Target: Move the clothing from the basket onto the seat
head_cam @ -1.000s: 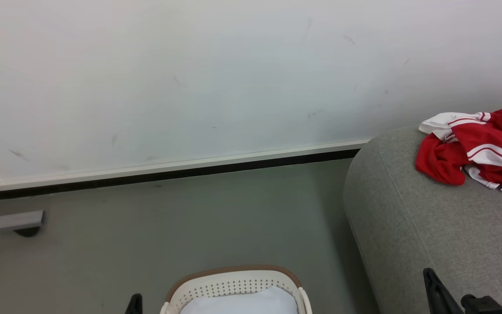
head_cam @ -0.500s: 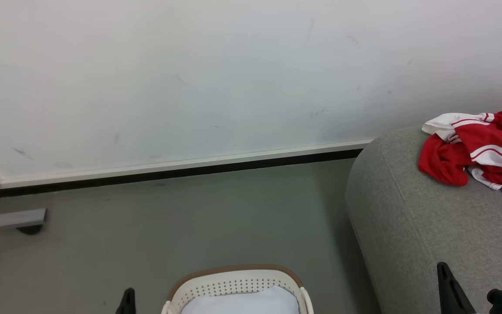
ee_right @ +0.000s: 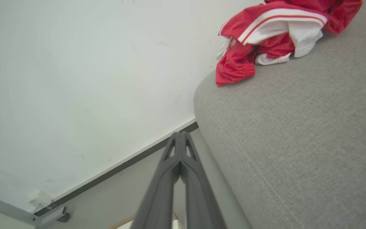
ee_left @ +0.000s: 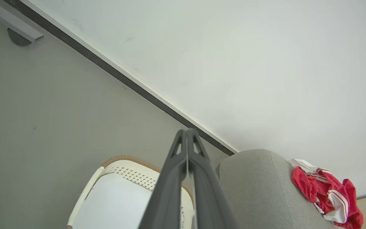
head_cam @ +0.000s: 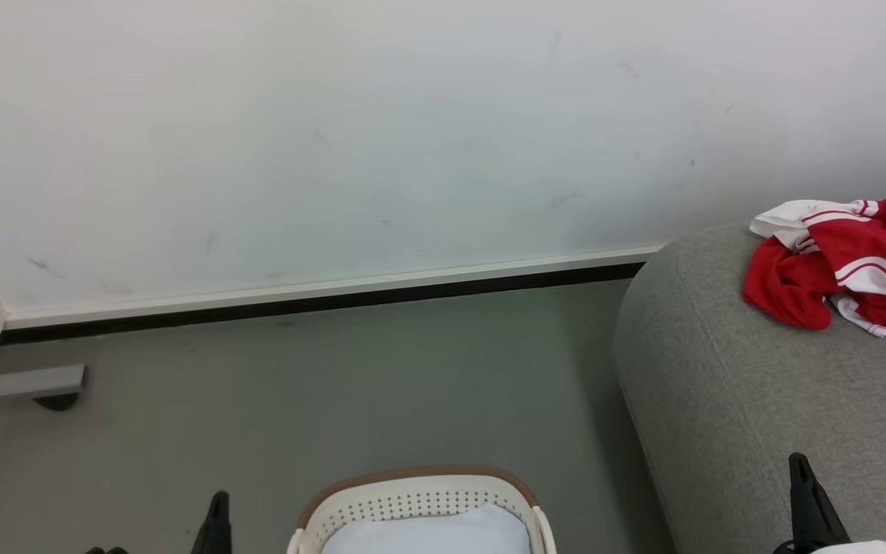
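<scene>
The clothing (head_cam: 847, 258) lies crumpled on the seat (head_cam: 735, 400), at its far end by the wall: bright red, white panels, thin striped trim. My left gripper (ee_left: 186, 132) and right gripper (ee_right: 180, 134): jaws pressed together, empty.

Basket (head_cam: 404, 504) half beyond bottom edge

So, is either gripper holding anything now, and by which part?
Nothing. The left gripper and right gripper are shut, empty; the clothing lies on the seat.
</scene>
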You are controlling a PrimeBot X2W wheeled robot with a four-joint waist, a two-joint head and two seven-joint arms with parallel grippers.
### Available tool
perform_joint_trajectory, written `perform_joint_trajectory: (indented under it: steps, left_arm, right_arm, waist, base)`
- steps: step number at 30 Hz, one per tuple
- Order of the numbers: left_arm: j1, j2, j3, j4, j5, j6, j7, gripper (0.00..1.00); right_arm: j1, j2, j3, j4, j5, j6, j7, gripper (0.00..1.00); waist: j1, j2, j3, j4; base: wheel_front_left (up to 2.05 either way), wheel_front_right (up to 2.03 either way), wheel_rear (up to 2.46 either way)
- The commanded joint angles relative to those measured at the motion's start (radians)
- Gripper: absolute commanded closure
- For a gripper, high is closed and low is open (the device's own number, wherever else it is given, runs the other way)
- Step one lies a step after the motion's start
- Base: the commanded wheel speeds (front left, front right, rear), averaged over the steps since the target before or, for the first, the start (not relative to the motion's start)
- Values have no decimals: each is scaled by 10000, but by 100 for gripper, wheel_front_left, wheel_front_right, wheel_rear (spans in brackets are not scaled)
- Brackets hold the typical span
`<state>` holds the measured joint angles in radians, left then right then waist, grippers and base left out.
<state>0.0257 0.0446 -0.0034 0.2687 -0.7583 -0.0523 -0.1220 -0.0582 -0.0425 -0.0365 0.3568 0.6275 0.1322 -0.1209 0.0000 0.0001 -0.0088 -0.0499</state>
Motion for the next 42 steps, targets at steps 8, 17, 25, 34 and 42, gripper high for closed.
perform_joint_trajectory:
  steps: [8,17,25,34,42]
  left_arm:
    - [-373,49,221,-164,-1303,-144,358,100]
    - [-535,55,368,-174,-2358,-244,662,100]
    - [-660,59,491,-186,-3237,-319,900,100]
    - [-785,65,607,-193,-4130,-405,1156,100]
    - [-887,68,703,-201,-4789,-470,1341,100]
  right_arm:
    - [-280,-82,-144,-292,1460,-9,340,100]
    - [-333,-88,-237,-414,2689,-11,641,100]
    - [-357,-92,-312,-524,3708,-13,887,100]
    - [-397,-96,-399,-631,4765,-15,1131,100]
    - [-433,-101,-463,-701,5522,-16,1316,100]
  waist:
    - [0,-1,10,47]
    - [0,-1,21,95]
    - [0,-1,31,137]
    - [0,-1,42,186]
    - [0,-1,51,223]
  base:
    - [0,0,0]
    - [0,0,0]
    - [0,0,0]
    - [0,0,0]
    - [0,0,0]
